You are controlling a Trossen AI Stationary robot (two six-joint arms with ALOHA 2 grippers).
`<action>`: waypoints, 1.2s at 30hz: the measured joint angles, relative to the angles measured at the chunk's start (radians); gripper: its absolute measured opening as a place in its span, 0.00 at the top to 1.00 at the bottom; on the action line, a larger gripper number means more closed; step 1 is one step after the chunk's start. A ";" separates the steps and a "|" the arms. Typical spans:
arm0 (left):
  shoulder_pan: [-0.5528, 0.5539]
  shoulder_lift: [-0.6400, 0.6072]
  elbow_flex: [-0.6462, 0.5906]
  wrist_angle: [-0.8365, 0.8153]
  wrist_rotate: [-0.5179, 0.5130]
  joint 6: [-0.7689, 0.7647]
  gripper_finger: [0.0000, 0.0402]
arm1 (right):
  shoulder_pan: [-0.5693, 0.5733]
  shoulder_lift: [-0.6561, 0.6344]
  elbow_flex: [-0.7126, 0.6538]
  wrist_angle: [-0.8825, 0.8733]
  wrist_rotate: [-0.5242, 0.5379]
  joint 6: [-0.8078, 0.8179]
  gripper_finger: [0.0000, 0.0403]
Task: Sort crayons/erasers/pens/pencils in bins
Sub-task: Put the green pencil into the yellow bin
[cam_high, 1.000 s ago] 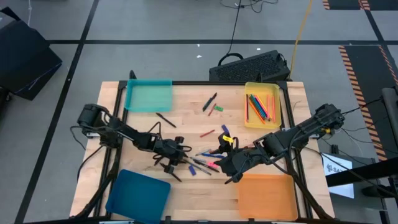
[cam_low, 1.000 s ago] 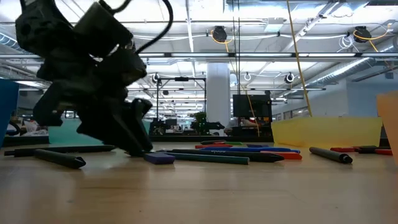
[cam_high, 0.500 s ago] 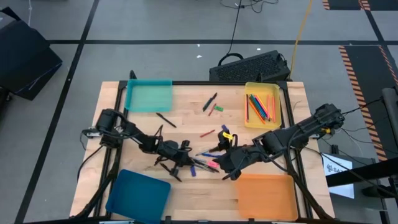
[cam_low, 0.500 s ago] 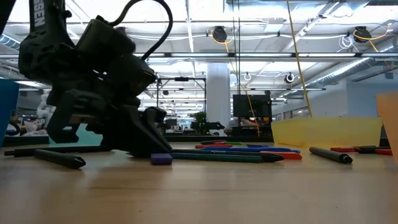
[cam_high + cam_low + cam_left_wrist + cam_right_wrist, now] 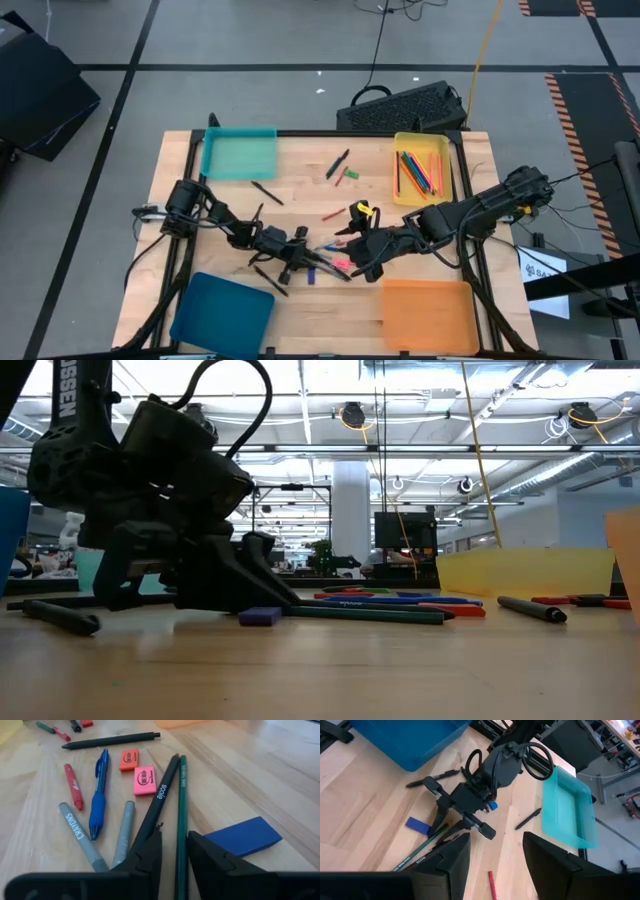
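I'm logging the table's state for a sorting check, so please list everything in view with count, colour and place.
Bins: four; teal and yellow at the far corners, dark blue and orange at the near corners.
Pencils: several, bright colours, in the yellow bin; one green between the left gripper's fingers.
Pens: black and blue, mid-table.
Crayons: two grey, three red, mid-table.
Erasers: orange, pink, blue, mid-table.
Case with a handle: one, black, behind the table.
Left gripper: open, low over the pile.
Right gripper: open, facing the left arm.

A lab hall: exposed ceiling pipes (image 5: 420, 455), taped floor (image 5: 250, 66).
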 joint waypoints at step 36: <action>0.015 -0.126 -0.003 -0.150 0.062 -0.238 0.94 | -0.020 0.126 -0.176 0.245 -0.307 0.188 0.57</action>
